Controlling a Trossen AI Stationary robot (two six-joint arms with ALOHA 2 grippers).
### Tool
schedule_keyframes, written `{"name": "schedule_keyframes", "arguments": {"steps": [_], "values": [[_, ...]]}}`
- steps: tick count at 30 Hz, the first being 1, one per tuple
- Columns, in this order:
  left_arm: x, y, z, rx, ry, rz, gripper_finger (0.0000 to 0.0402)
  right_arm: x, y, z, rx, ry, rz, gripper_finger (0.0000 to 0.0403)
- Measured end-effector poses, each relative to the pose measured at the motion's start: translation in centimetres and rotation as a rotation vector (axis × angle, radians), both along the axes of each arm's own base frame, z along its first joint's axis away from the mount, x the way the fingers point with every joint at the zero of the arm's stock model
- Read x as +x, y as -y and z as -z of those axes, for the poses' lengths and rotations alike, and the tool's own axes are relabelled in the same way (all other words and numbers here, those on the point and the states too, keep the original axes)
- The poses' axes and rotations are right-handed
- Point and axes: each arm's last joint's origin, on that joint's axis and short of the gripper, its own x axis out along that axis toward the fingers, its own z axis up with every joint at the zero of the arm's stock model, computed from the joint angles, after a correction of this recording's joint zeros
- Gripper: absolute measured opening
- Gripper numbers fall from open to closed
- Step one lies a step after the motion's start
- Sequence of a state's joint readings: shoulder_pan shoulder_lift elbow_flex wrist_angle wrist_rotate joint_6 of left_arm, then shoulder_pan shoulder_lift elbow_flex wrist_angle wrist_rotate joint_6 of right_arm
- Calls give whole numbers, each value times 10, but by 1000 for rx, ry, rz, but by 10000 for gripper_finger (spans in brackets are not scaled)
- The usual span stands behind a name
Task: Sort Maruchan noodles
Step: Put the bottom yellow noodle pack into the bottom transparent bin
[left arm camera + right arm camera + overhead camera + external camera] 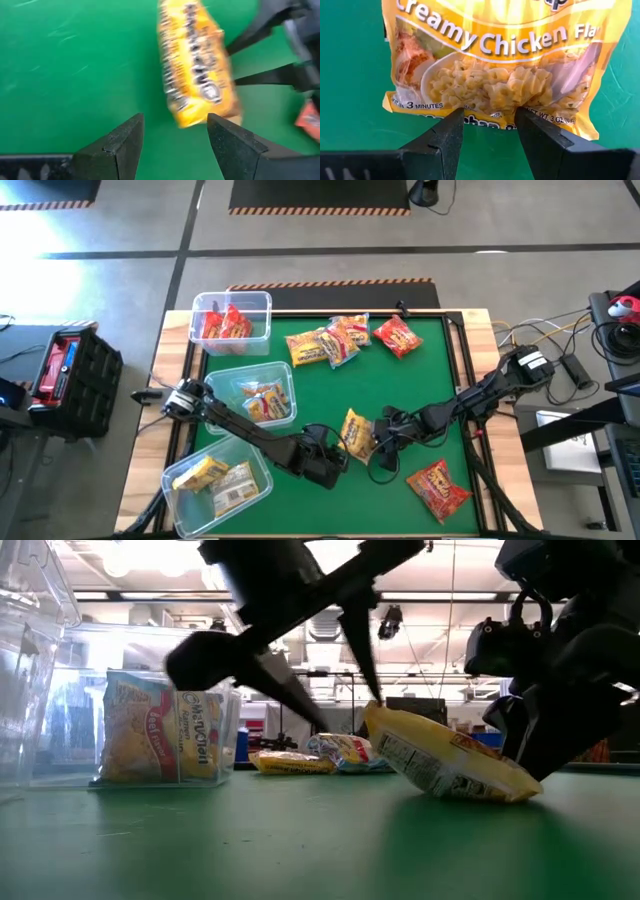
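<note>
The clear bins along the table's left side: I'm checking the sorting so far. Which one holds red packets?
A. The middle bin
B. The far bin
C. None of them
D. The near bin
B: in the high view the far bin holds red packets, while the middle bin and the near bin hold yellowish ones.

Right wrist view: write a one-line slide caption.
Right gripper pinching the edge of a yellow Creamy Chicken noodle packet above the green table.
</note>
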State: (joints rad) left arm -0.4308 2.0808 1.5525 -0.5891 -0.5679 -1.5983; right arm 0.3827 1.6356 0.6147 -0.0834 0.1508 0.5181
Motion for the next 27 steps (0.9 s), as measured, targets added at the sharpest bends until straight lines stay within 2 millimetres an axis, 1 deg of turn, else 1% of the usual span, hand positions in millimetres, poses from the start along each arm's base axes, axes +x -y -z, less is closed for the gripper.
{"name": "schedule_keyframes", "arguments": {"steps": [4,8,13,19,23,27], "values": [[9,-4,-1,16,42,43,201,0,0,0,-34,-1,-71,176],[10,-12,3,26,29,33,201,0,0,1,-70,0,-153,176],[12,-18,7,26,29,18,201,0,0,1,-87,10,-196,176],[24,-17,20,-3,90,27,201,2,0,0,-94,30,-216,176],[29,-16,33,-23,99,24,201,2,0,0,-94,34,-216,176],[31,-15,36,-30,111,16,201,3,-1,0,-93,40,-215,176]]}}
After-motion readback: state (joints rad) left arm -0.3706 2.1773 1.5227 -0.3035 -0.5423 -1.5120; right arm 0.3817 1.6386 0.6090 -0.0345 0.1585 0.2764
